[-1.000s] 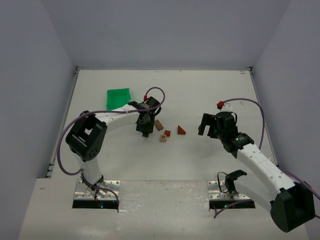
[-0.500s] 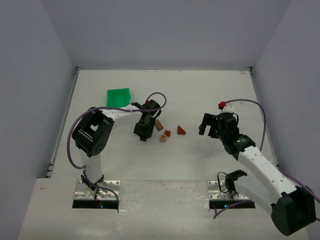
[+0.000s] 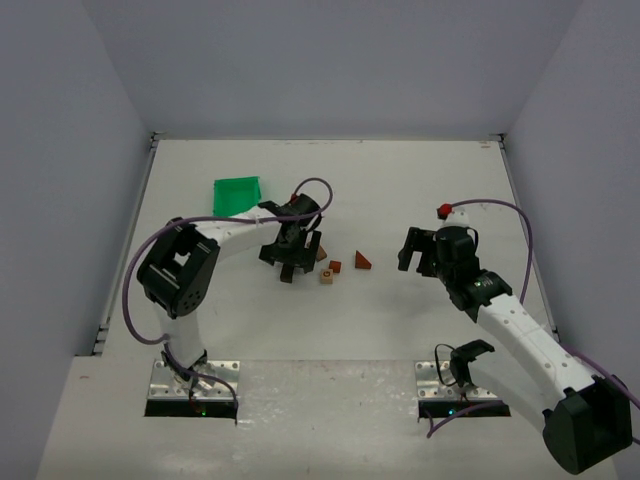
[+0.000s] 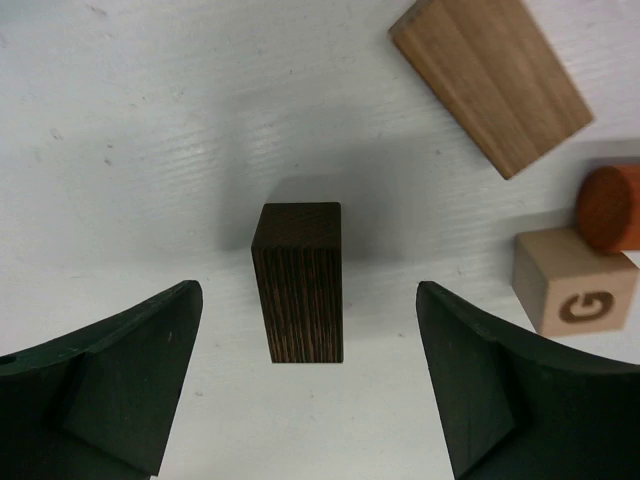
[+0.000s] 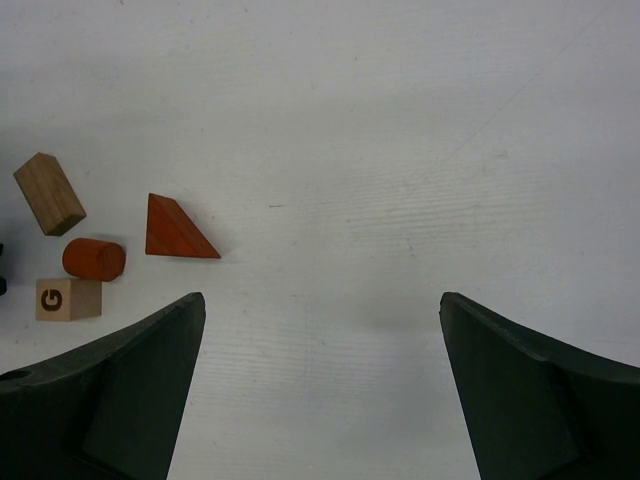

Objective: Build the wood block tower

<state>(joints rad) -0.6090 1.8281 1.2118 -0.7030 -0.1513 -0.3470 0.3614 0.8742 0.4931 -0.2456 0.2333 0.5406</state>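
Risks shifting the dark brown block (image 4: pixel 300 280) if the left gripper (image 4: pixel 310 335) comes down off-centre; appears to lie flat on a long side, so probably slides at a one-sided touch from either finger; could also squirt out of a shallow pinch, being small against those broad pads; might shove the tan bar (image 4: pixel 490 80), the reddish cylinder (image 4: pixel 610 205) or the G-lettered cube (image 4: pixel 573 290), all lying just to the right, should that side's finger drag on closing.

Sits between the spread fingers of the left gripper, roughly centred, touching neither; gapes wide there, gripping nothing; leaves clear space on both sides of the block.

Lies loose and unstacked on the white table (image 3: pixel 400 180); clusters bar, cylinder and cube close together, with the red wedge (image 5: pixel 178 230) a little apart toward the right arm; shows no tower begun yet.

As for the right gripper (image 5: pixel 320 350): spread wide as well, empty, well apart from every piece, nearest to the wedge.
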